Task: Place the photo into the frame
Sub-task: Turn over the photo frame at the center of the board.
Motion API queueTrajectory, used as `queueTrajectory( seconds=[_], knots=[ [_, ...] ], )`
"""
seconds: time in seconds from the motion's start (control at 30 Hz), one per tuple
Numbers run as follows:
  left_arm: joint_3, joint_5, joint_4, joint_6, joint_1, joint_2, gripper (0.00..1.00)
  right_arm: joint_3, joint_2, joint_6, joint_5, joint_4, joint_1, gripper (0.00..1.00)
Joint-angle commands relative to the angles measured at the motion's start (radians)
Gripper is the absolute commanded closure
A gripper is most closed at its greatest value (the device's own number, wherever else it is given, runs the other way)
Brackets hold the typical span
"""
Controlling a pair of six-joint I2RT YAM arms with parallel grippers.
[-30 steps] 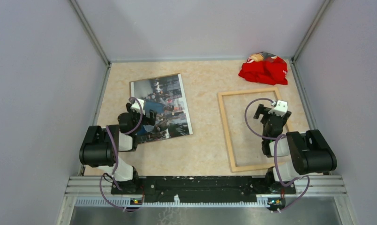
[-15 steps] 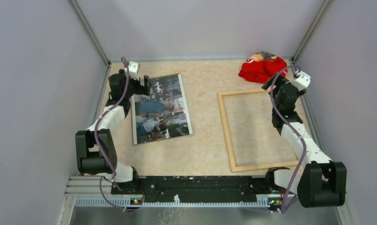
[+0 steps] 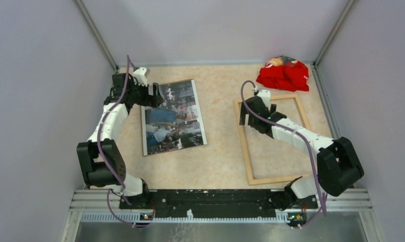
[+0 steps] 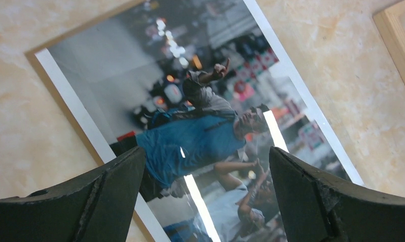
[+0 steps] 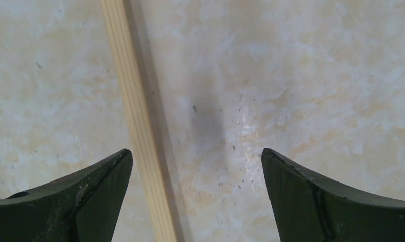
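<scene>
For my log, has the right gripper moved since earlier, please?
Yes: the right gripper swung left, away from the red cloth, over the frame.

The photo (image 3: pixel 175 118) has its far-left corner under the left arm (image 3: pixel 109 123) — the brown board (image 4: pixel 63 101) beneath lies mostly hidden.

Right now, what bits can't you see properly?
- Left wrist view: the photo, its lower part hidden behind the left gripper and cut off by the edge.
- Right wrist view: the frame, only one wooden strip fits in.
- Top view: the red cloth, its print too small and crumpled.
</scene>
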Motion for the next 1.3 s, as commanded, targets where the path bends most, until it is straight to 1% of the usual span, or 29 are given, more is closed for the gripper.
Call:
queueTrajectory(
  seconds=[0.0, 0.2, 0.27, 0.37, 0.43, 0.47, 0.63, 0.7, 0.77, 0.83, 0.87, 0.97, 1.03, 1.17, 1.27],
  knots=[
    [0.025, 0.032, -0.114, 0.007, 0.005, -0.025, 0.01, -0.021, 0.009, 0.061, 0.031, -0.053, 0.055, 0.01],
    [-0.017, 0.087, -0.159, 0.053, 0.004, -0.061, 0.01, -0.094, 0.029, 0.078, -0.029, 0.018, 0.128, 0.02],
    [-0.025, 0.103, -0.175, 0.062, 0.005, -0.07, 0.01, -0.106, 0.044, 0.087, -0.035, 0.027, 0.147, 0.04],
    [-0.035, 0.111, -0.192, 0.077, 0.004, -0.087, 0.01, -0.123, 0.075, 0.105, -0.046, 0.039, 0.166, 0.1],
    [-0.042, 0.11, -0.2, 0.084, 0.004, -0.095, 0.01, -0.139, 0.094, 0.12, -0.055, 0.052, 0.168, 0.17],
    [-0.044, 0.11, -0.204, 0.087, 0.004, -0.097, 0.01, -0.146, 0.106, 0.126, -0.061, 0.059, 0.168, 0.23],
    [-0.049, 0.109, -0.232, 0.096, 0.002, -0.101, 0.01, -0.155, 0.153, 0.155, -0.091, 0.079, 0.174, 0.46],
    [-0.055, 0.111, -0.236, 0.096, 0.003, -0.106, 0.01, -0.153, 0.152, 0.167, -0.092, 0.083, 0.185, 0.54],
    [-0.061, 0.114, -0.236, 0.095, 0.001, -0.11, 0.01, -0.141, 0.141, 0.181, -0.091, 0.078, 0.197, 0.64],
    [-0.067, 0.115, -0.236, 0.093, 0.0, -0.113, 0.01, -0.113, 0.128, 0.2, -0.096, 0.062, 0.209, 0.81],
    [-0.069, 0.117, -0.236, 0.093, -0.002, -0.114, 0.01, -0.094, 0.117, 0.211, -0.1, 0.047, 0.214, 0.86],
    [-0.076, 0.107, -0.225, 0.082, -0.007, -0.122, 0.01, -0.01, 0.088, 0.252, -0.117, -0.006, 0.236, 0.97],
    [-0.081, 0.11, -0.219, 0.079, -0.007, -0.129, 0.01, 0.069, 0.076, 0.277, -0.133, -0.049, 0.253, 1.0],
    [-0.085, 0.131, -0.222, 0.078, -0.01, -0.127, 0.01, 0.252, 0.071, 0.288, -0.143, -0.114, 0.313, 1.0],
    [-0.085, 0.135, -0.232, 0.078, -0.013, -0.123, 0.01, 0.374, 0.074, 0.306, -0.187, -0.135, 0.343, 1.0]
  ],
)
